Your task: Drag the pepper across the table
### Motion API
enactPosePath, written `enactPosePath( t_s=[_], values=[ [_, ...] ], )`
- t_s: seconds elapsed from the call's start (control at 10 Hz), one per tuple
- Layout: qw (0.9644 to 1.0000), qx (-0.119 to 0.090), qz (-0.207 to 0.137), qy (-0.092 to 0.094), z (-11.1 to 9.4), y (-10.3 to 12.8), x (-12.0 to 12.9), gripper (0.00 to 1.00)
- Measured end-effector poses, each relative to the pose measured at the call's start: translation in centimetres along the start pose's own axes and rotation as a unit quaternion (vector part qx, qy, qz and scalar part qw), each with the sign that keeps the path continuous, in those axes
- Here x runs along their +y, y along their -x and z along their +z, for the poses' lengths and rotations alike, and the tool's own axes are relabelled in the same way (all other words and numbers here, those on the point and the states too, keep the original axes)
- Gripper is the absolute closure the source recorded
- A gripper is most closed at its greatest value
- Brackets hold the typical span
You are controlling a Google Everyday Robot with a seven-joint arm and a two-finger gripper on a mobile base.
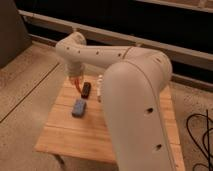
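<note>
**Fingers shut at the pepper, lifted high near the table's far-left corner**

Fingers of the gripper point(75, 81) are together, pointing down at the far-left part of the table point(75, 136). A small orange-red streak at their tips is the pepper point(76, 86). It looks to be pinched between them, though the view is too soft there to be sure of the grip. The pepper hangs well above the planks, near the table's far edge.

A small dark oblong object point(86, 89) lies just right of the gripper. A blue-grey block point(79, 107) rests nearer the camera, apart from both. The robot's white arm point(132, 100) reaches in from the lower right and covers much of the table's right side.

By the look of it, the step in hand is a carry: the pepper is caught and the tips are well above the surface. The next move calls for the fingers to open and let the pepper go. A free path runs toward the near-left planks, passing left of the block. A sweep to the right would pass above the dark object.
</note>
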Motion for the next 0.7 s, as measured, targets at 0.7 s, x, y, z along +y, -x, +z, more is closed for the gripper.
enactPosePath(
  t_s=[0.7],
  values=[
    [0.984, 0.025, -0.174, -0.027, 2.2, 4.4, 17.7, 1.0]
  ],
)
